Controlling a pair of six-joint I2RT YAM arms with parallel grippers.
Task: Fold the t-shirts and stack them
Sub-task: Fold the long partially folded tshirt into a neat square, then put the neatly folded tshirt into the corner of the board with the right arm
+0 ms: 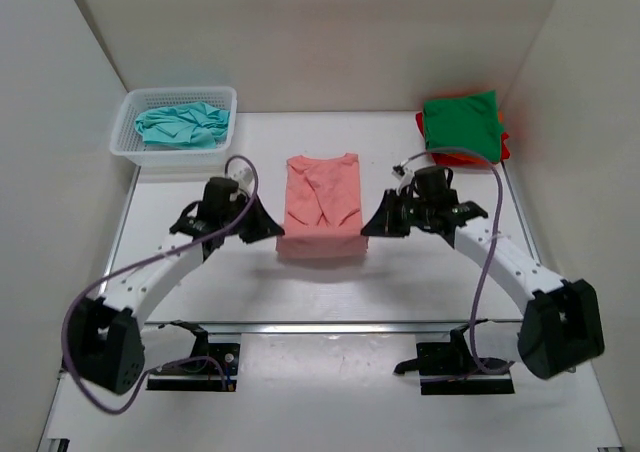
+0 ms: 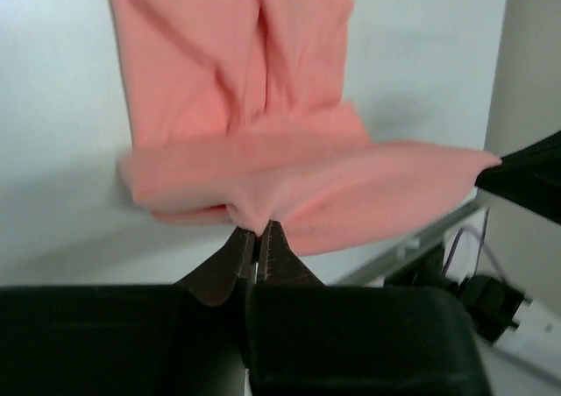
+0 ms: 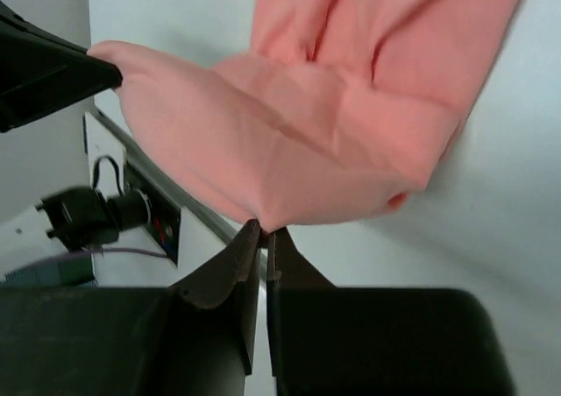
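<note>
A salmon pink t-shirt [image 1: 322,197] lies in the middle of the table, sides folded in, its near hem lifted. My left gripper [image 1: 268,230] is shut on the hem's left corner, seen in the left wrist view [image 2: 256,231] with the pink cloth [image 2: 263,177] pinched. My right gripper [image 1: 368,227] is shut on the right corner, in the right wrist view [image 3: 266,232] under the pink cloth [image 3: 307,151]. A folded green t-shirt [image 1: 460,124] tops a stack at the back right, with red cloth [image 1: 505,144] showing under it. A teal t-shirt [image 1: 183,125] lies crumpled in the basket.
A white mesh basket [image 1: 127,147] stands at the back left. White walls close in the table on three sides. A metal rail [image 1: 330,324] runs along the near edge between the arm bases.
</note>
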